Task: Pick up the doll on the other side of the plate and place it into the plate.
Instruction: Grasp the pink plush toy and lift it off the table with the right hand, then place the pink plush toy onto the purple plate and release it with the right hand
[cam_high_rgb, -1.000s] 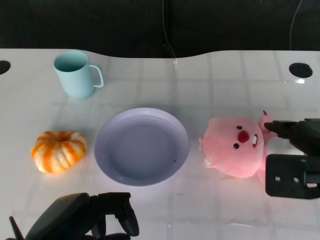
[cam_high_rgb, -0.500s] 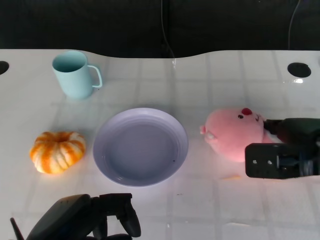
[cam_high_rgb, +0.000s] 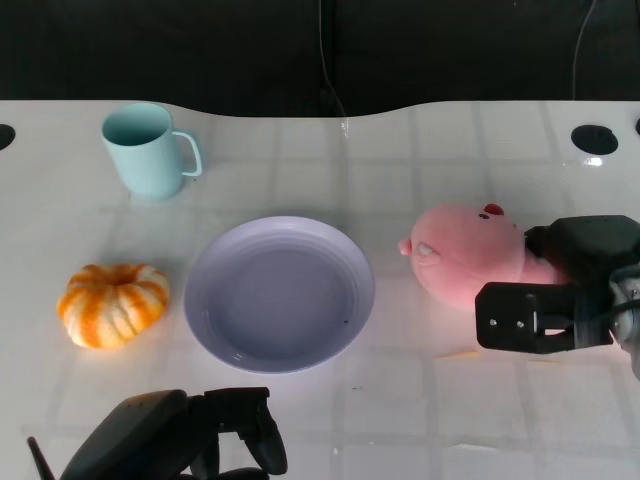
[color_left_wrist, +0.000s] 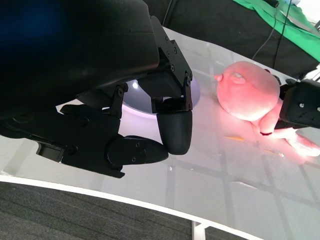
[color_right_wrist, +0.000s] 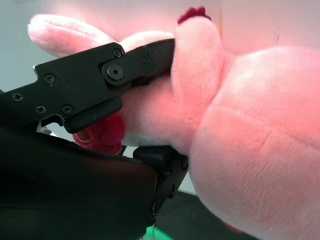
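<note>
Head view: the pink doll (cam_high_rgb: 468, 262), face-up a second before, had been rolled so its face turned away, and the right hand (cam_high_rgb: 560, 298) gripped it beside the plate (cam_high_rgb: 279, 292) on the desk (cam_high_rgb: 420, 170); carry pending.

Left wrist view: left hand (color_left_wrist: 125, 105) curled on nothing.

Right wrist view: fingers (color_right_wrist: 95, 85) clamped into plush.

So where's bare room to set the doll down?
The plate holds nothing inside its rim. Bare tabletop also lies between the cup and the doll, behind the plate. It is crowded at the right hand, whose fingers grip the doll.
</note>
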